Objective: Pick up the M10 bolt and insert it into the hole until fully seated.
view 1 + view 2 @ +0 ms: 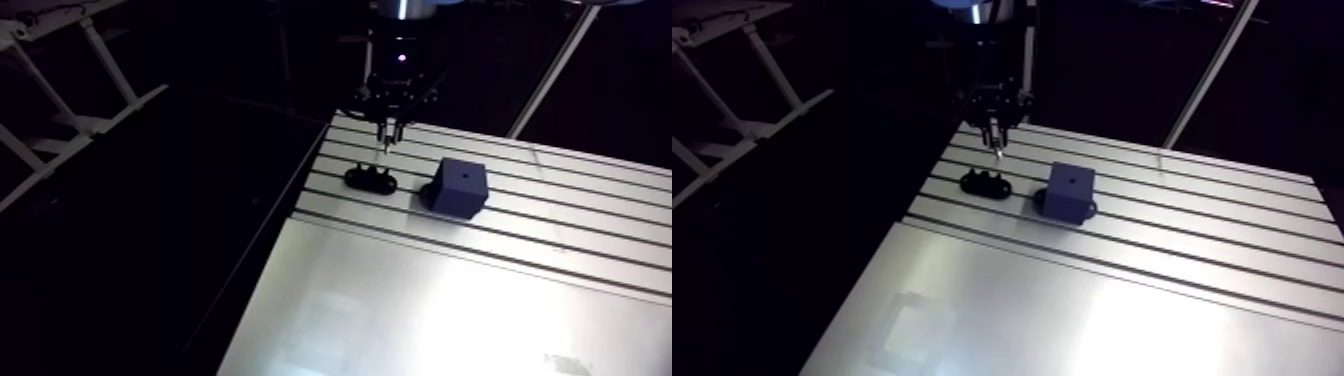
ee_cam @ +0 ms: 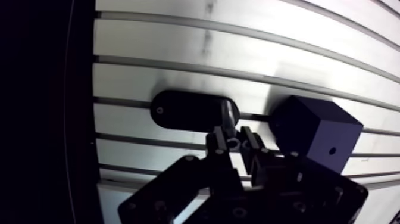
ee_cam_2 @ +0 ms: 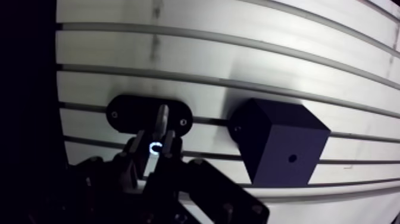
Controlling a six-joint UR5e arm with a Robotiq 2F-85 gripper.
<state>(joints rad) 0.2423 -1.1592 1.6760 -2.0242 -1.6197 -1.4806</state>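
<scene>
In the arm view the gripper (image 1: pixel 388 128) hangs over the far corner of the slotted table (image 1: pixel 580 215) with the M10 bolt (image 1: pixel 384 148) pointing straight down from it, its tip just above the black oval holder (image 1: pixel 370 180) and seemingly clear of it. The dark cube (image 1: pixel 462 187) stands beside the holder, its hole (image 1: pixel 466 178) opening on the top face. Judging from this, the pick-up is done and the carry is in hand. The next move calls for a sideways shift to the cube, keeping the shaft plumb over the hole before lowering. In the wrist view the two fingers (image 3: pixel 169 144) stand narrow, clamped on the bolt's head, whose socket shows as a bright ring. The grey shaft runs on past them over the holder, slim and straight, its thread too small to tell.
</scene>
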